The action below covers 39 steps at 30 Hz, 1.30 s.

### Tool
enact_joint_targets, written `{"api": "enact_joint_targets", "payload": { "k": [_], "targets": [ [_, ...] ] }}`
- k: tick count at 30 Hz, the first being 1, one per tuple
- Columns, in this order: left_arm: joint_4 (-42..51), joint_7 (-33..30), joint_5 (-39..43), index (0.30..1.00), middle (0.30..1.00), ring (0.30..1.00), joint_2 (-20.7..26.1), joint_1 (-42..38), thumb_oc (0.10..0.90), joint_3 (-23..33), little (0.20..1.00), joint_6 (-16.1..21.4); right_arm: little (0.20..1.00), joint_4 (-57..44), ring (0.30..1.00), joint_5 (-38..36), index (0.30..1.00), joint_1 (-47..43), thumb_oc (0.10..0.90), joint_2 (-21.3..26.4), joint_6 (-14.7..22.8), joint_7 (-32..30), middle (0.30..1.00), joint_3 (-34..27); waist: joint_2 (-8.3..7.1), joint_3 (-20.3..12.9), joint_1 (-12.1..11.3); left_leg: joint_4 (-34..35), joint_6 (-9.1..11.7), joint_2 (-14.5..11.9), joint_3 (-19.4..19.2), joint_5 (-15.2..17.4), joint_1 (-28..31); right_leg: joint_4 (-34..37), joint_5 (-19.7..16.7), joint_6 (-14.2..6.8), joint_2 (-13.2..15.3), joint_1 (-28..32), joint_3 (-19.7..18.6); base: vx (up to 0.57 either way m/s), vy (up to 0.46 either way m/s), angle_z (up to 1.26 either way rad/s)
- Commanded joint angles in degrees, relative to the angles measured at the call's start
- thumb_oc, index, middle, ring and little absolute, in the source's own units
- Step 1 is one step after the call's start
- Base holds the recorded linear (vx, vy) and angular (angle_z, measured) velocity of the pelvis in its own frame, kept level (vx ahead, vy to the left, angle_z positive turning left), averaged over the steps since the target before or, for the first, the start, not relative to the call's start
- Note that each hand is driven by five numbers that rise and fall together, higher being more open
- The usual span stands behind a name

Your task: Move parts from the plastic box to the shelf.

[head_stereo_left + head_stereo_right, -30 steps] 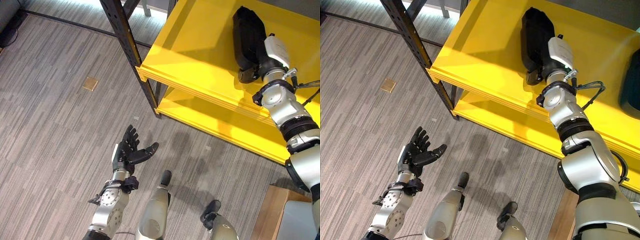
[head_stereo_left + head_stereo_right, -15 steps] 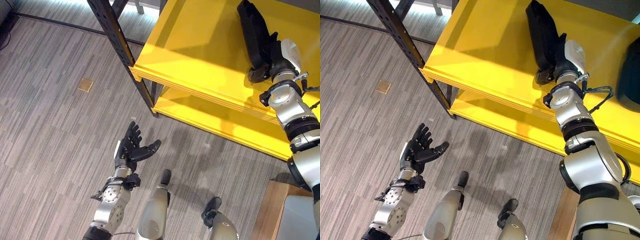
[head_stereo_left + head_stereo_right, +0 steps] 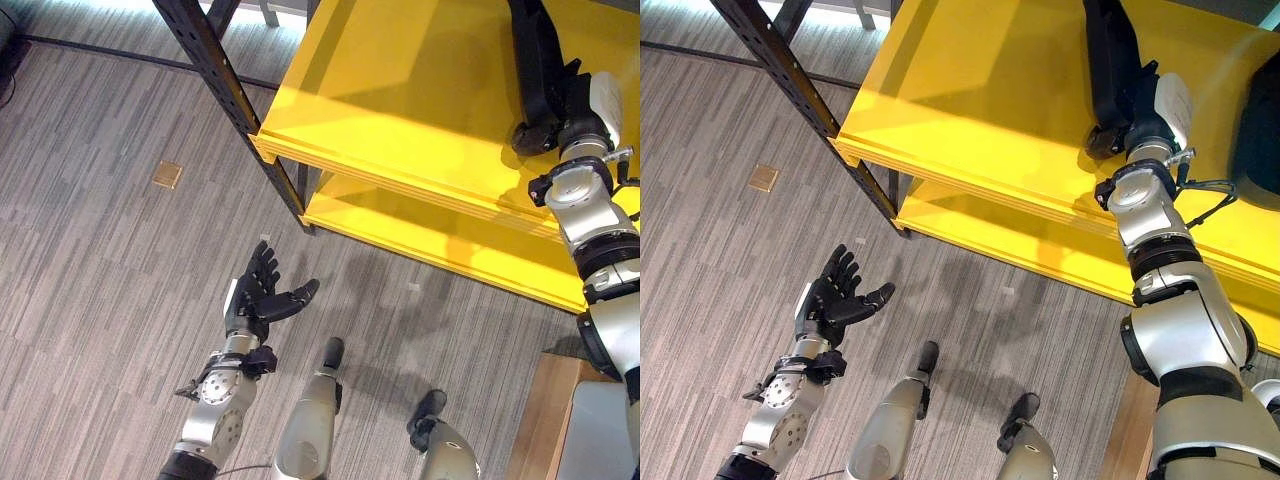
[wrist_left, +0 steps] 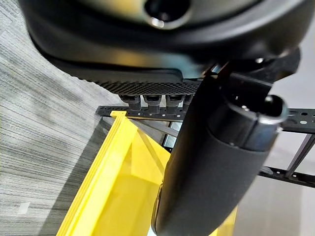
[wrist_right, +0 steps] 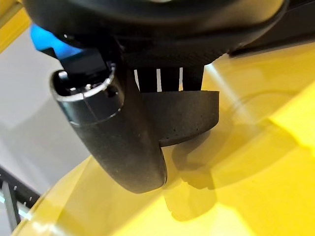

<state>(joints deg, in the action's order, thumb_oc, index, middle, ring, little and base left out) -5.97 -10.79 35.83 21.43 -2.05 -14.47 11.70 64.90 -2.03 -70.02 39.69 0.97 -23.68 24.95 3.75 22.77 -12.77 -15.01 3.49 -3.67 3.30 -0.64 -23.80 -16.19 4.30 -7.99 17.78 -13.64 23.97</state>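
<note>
Left eye view: grey striped floor (image 3: 100, 260); yellow shelf (image 3: 400, 120) on a black post (image 3: 225, 95) at 1 o'clock; left hand (image 3: 258, 300) spread empty over floor. Right eye view: long black part (image 3: 1112, 60) held over the top shelf, long axis 12 to 6, right hand (image 3: 1145, 110) at its near end. Right wrist view: fingers (image 5: 167, 81) and thumb curled round the part's dark edge.

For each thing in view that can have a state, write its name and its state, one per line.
left hand: open, palm facing inward, empty, above the floor.
right hand: above the upper yellow shelf, fingers curled round the black part.
black part: long, held above the shelf.
</note>
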Motion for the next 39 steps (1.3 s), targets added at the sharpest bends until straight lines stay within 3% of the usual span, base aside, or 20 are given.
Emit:
{"api": "enact_joint_targets", "payload": {
  "k": [1, 12, 25, 39],
  "targets": [
    [7.9, -0.2, 1.4, 1.000, 1.000, 1.000, 3.1, -1.1, 0.900, -0.2, 1.000, 5.7, 0.300, -6.5, 0.300, -1.9, 0.300, -6.8, 0.400, 2.6, 3.1, -6.3, 0.300, -0.3, -2.05, -2.4, 1.0, -3.7, 1.6, -3.6, -1.5, -1.5, -7.4, 4.6, 1.8, -0.2, 2.4, 10.6, -2.2, 0.00, 0.000, 0.00],
    [7.8, -0.6, 1.2, 1.000, 1.000, 1.000, 3.1, -1.4, 0.900, -0.3, 1.000, 5.8, 0.300, -7.0, 0.300, -2.3, 0.300, -6.7, 0.400, 0.8, 3.0, -7.1, 0.300, -1.6, -1.74, -2.5, 1.2, -3.7, 1.5, -3.5, -1.7, -1.5, -7.6, 5.2, 1.8, -0.3, 2.3, 11.0, -2.1, 0.00, 0.000, 0.00],
    [7.3, -0.7, 1.4, 1.000, 1.000, 1.000, 3.1, -1.2, 0.900, 0.4, 1.000, 6.1, 0.300, -6.1, 0.300, 2.1, 0.300, -6.5, 0.400, -0.1, 2.3, -4.1, 0.300, 2.6, -2.45, -2.3, 0.6, -3.7, 1.2, -2.9, -1.3, -1.6, -8.2, 5.6, 1.4, -0.3, 2.0, 11.3, -1.5, 0.00, 0.000, 0.00],
    [7.0, -1.9, 0.9, 1.000, 1.000, 1.000, 2.5, -1.8, 0.900, 0.6, 1.000, 5.9, 0.300, -6.3, 0.300, 2.9, 0.300, -2.6, 0.400, -5.7, 2.2, -3.4, 0.300, 1.2, -2.84, -1.4, 1.0, -3.8, 1.1, -3.3, -1.4, -1.5, -7.9, 5.3, 1.3, -0.2, 1.8, 11.1, -2.0, 0.00, 0.000, 0.00]
  ]
}}
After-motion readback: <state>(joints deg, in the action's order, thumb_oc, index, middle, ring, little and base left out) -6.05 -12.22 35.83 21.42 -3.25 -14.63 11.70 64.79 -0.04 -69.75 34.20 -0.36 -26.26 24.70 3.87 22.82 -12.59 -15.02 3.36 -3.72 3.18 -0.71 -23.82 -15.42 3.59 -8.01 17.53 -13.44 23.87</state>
